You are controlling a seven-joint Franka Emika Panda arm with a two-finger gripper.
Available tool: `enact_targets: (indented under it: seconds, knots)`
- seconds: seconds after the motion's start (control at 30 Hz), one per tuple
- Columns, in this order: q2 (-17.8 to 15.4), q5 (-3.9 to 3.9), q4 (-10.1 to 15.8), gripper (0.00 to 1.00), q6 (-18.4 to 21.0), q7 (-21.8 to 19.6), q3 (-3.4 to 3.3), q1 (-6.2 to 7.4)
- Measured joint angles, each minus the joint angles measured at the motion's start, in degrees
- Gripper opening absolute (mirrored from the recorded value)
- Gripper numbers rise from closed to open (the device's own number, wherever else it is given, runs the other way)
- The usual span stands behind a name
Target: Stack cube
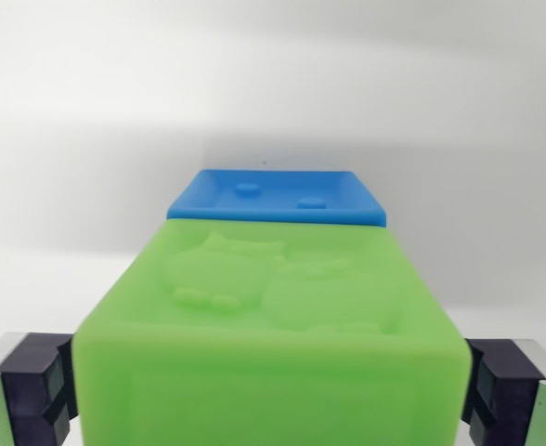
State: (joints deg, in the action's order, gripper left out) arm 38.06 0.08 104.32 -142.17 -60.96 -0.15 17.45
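You have the green cube (268,344) filling the lower middle of the wrist view, with the blue cube (278,196) just beyond its far edge and lower in the scene, resting on the pale counter (87,167). From this angle you cannot tell whether the green one already touches the blue one or stands clear of it.

Judge the green cube as a light, stiff moulded block. Its top face carries a raised relief figure, and its sides look smooth and a little glossy, so it may slip if the squeeze is weak. The flat side faces are the right place to hold it, low and square, and the pads are beside them now.

Your pincer (268,386) is open around the green cube: the dark pad at the wrist view's left (36,386) is beside its left side, and the dark pad at the wrist view's right (500,386) is beside the opposite side. The opening is wider than the cube, and nothing is touched.

The blue cube shows small studs on its recessed top, so you will likely need the green one level and centred over it before you let go.
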Motion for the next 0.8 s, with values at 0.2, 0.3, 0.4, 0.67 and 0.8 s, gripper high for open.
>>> enact_targets:
  seconds: [0.2,0.3,0.4,0.67,0.8]
  knots:
    - [0.0,0.00,0.0,1.00,0.0,0.0,0.00,0.00]
    - [-0.1,0.00,0.0,1.00,0.1,0.0,0.00,0.00]
    - [-0.4,0.00,0.0,1.00,0.2,0.0,0.00,0.00]
    - [-2.2,0.00,0.3,1.00,1.7,0.0,0.00,0.00]
    - [-3.3,0.00,0.4,1.00,2.7,0.0,0.00,0.00]
